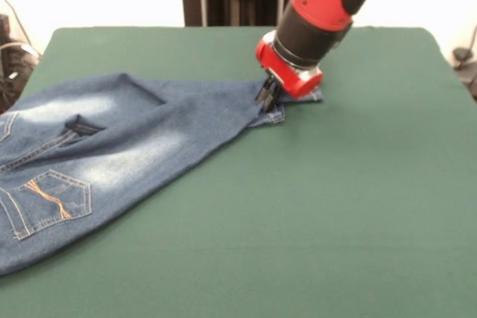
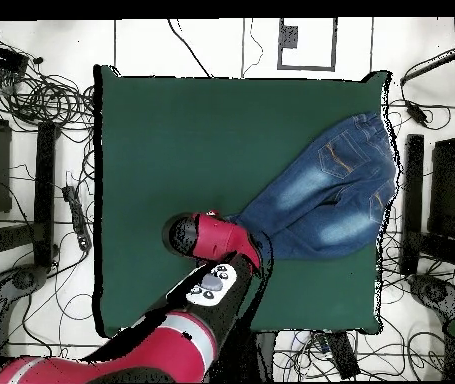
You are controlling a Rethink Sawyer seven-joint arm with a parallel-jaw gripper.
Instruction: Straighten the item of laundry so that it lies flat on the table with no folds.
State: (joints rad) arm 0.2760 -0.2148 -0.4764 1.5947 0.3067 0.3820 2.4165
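At the hem end of the jeans (image 1: pixel 112 147), the end effector (image 1: pixel 267 99) is set down on the denim, its dark fingers drawn close together with a bunch of hem cloth pinched between them. The hem is seen just beside and partly under the red wrist, with pale stitching shown at its edge. From that point the jeans are spread away across the green counter (image 1: pixel 335 206) toward the front view's left edge, where the orange-stitched back pocket is seen and the waist end is cut off by the frame. The legs are laid one over the other, and a fold is seen along the upper side. From overhead, the jeans (image 2: pixel 326 195) are seen lying slantwise near one side edge of the counter (image 2: pixel 171 140), with the arm reaching over their narrow end. The end effector itself is hidden there by the wrist.
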